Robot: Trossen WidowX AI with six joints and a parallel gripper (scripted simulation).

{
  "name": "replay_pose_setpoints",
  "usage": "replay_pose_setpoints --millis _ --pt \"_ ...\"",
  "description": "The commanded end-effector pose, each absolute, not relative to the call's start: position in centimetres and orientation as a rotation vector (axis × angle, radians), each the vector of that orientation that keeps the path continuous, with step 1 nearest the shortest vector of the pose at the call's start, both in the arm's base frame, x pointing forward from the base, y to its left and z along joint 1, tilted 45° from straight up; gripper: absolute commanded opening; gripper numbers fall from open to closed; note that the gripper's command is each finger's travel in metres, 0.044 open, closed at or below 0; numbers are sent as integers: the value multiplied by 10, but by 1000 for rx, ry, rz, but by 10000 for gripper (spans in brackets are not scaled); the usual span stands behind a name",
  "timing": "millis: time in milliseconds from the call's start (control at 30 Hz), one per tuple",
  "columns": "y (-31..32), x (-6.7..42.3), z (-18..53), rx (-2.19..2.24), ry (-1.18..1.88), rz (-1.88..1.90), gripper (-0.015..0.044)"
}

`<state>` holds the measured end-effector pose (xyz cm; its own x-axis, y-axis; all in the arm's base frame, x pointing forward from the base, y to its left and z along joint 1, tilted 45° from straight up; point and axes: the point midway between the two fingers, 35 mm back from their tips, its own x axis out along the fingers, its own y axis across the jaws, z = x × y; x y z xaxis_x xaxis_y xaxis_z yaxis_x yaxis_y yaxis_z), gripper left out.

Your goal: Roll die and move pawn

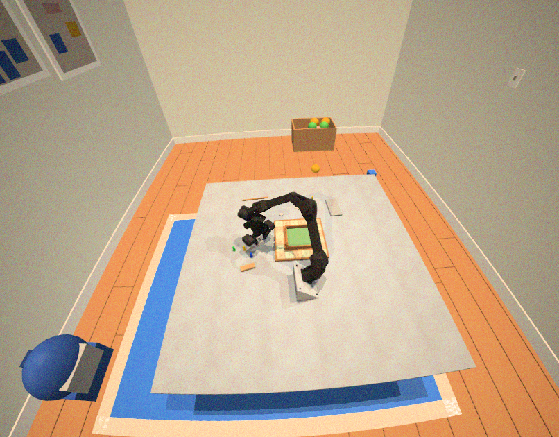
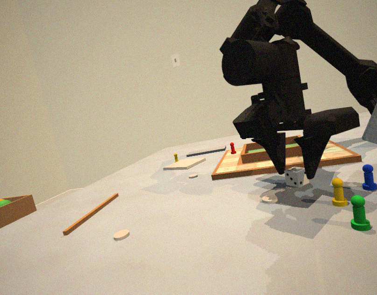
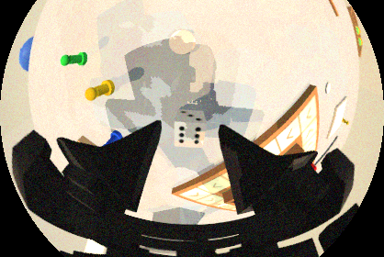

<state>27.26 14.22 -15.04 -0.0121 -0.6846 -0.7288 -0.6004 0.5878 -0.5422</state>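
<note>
The white die rests on the table just in front of the board's near edge. My gripper is open, pointing down, with one fingertip on each side of the die and close to the table; the fingers stand apart from the die's faces. The wooden board has a ring of squares around a walled tray with a green floor. A red pawn stands on the board's far left corner.
A yellow pawn, a green pawn and a blue pawn stand right of the die. A tan disc lies just left of it. A wooden stick, another disc and a flat panel lie further left.
</note>
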Motion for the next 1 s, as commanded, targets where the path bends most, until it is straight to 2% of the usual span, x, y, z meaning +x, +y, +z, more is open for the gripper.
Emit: replay_pose_setpoints --millis 0,133,333,400,967 --pt "138 271 -154 -1088 1696 -93 196" --pt "138 271 -154 -1088 1696 -93 91" --pt "138 271 -154 -1088 1696 -93 51" --pt "139 271 -153 -1087 1696 -93 0" --pt "205 276 -84 -1085 1697 -88 0"
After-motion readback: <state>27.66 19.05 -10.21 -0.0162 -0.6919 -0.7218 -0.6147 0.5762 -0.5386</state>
